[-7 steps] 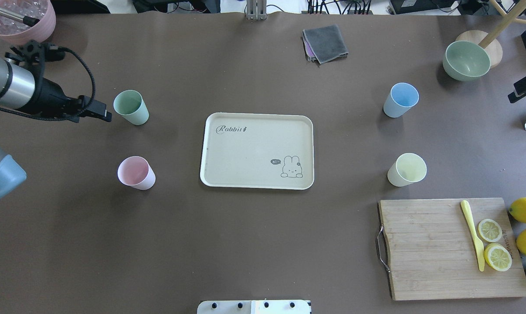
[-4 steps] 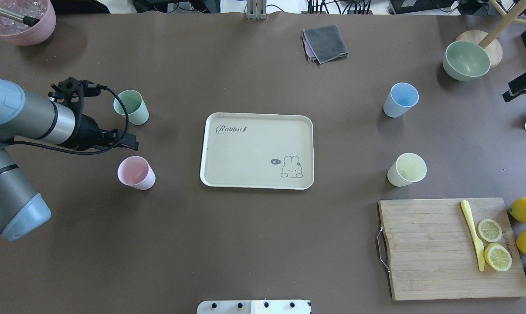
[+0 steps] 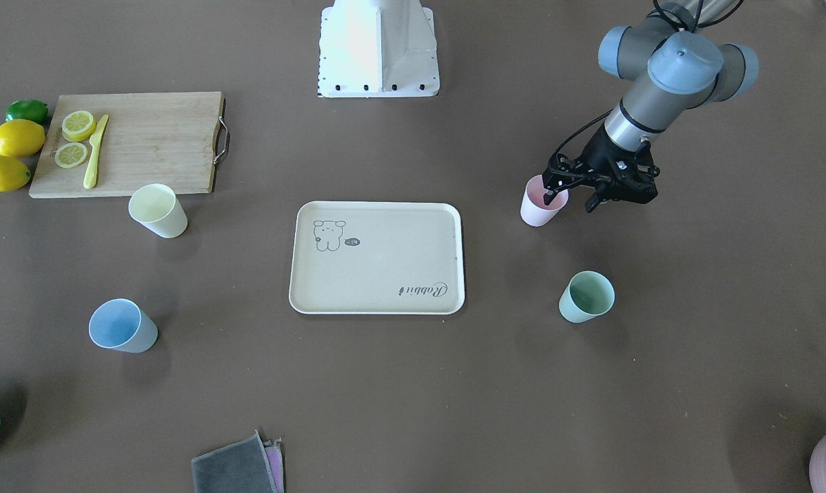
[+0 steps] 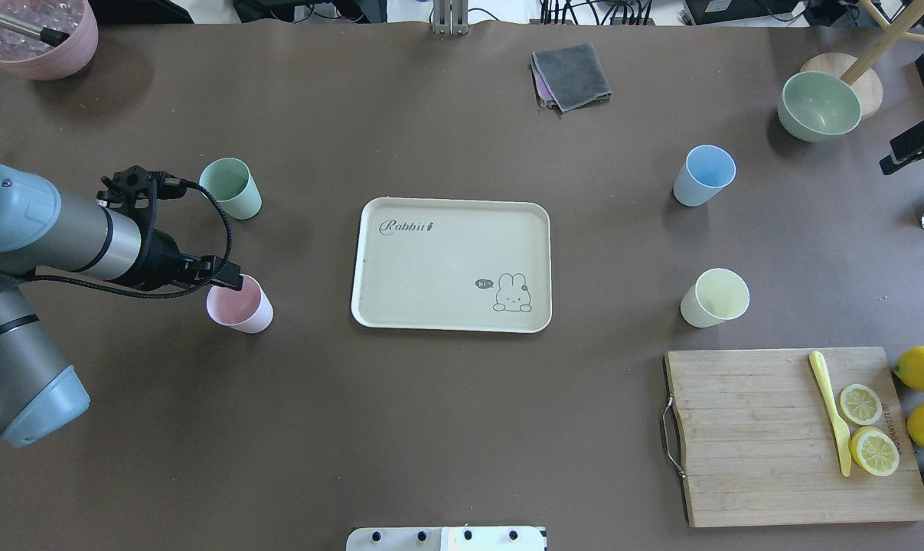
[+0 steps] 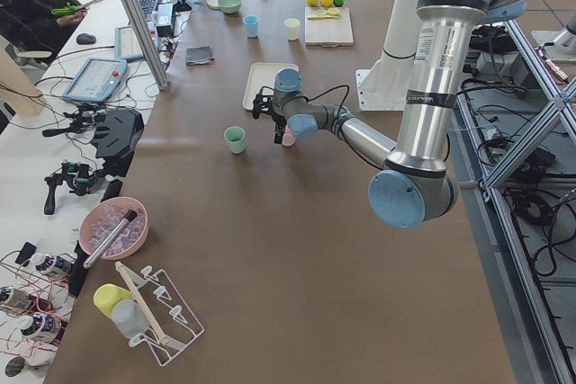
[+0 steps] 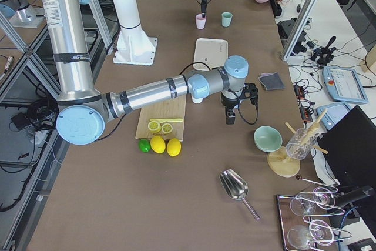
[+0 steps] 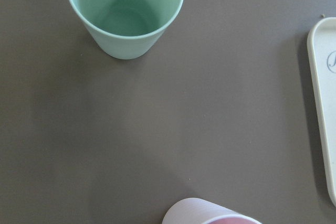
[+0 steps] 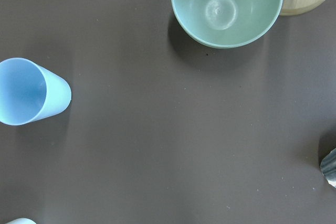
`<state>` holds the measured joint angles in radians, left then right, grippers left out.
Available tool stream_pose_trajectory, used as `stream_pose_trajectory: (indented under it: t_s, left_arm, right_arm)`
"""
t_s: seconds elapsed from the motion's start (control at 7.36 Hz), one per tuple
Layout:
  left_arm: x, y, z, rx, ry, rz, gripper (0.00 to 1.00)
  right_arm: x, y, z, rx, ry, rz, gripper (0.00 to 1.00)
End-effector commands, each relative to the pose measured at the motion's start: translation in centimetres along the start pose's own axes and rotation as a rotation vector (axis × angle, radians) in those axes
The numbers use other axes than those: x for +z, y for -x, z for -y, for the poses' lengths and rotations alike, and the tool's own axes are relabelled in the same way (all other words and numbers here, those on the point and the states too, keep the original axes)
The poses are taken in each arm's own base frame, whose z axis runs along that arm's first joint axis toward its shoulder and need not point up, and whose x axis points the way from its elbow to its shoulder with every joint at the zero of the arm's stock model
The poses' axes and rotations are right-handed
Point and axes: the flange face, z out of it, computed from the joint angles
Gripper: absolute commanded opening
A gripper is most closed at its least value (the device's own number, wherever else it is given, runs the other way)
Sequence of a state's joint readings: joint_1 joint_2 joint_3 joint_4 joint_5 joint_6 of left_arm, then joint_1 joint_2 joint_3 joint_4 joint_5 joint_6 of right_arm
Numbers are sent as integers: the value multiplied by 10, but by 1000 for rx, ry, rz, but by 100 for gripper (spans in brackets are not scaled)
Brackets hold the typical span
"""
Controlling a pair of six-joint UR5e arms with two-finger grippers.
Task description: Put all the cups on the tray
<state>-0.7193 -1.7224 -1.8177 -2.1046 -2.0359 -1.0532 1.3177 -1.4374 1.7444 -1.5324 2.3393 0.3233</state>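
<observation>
Pink cup (image 4: 243, 310) is my target, standing upright on the desk (image 4: 462, 428) directly under the left hand (image 3: 572, 200). That hand is spread and holds nothing. One finger hangs over the cup's mouth and the other outside its wall, on the side away from the tray (image 4: 446, 260). Beyond the hand stands the mint cup (image 4: 232, 190), apart from it. The tray lies to the hand's right and has no cup on it. Past the tray, the blue cup (image 4: 703, 177) and yellow cup (image 4: 713, 300) stand nearer the right hand (image 6: 230, 116). I can tell that that hand is spread.

My worry is the pinch on a thin wall. If a finger lands on the rim instead of straddling it, the light cup may tip or skid. I judge a one-sided hold could also let it tilt in transit. Carried low, its base might catch the tray's raised rim.

Only the front-facing view shows both fingers apart. From overhead I see one dark tip over the rim, the wrist hiding the rest. The left wrist camera shows a sliver of pink rim, the mint cup and the tray's edge, but no fingers.
</observation>
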Motion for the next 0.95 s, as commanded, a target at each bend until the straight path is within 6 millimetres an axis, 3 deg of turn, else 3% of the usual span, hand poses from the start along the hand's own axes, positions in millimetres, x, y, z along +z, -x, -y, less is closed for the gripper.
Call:
stream_pose_trajectory:
  t_s: [0.0,0.14,0.27,0.41,0.82]
  left_arm:
    - [7,0,-11,9,22,2,77]
    - [9,-3,-15,12,29,-1,77]
    - [14,-5,-20,15,40,-1,62]
    - [14,-4,-21,11,50,-3,3]
    - [-1,-17,-18,18,33,-30,0]
  right_arm:
    - [-1,1,1,-2,-2,1,100]
    - [-1,1,1,-2,-2,1,100]
    - [0,1,1,-1,-1,0,100]
    - [0,0,1,-1,-1,-1,100]
    - [-1,2,0,-3,-2,4,96]
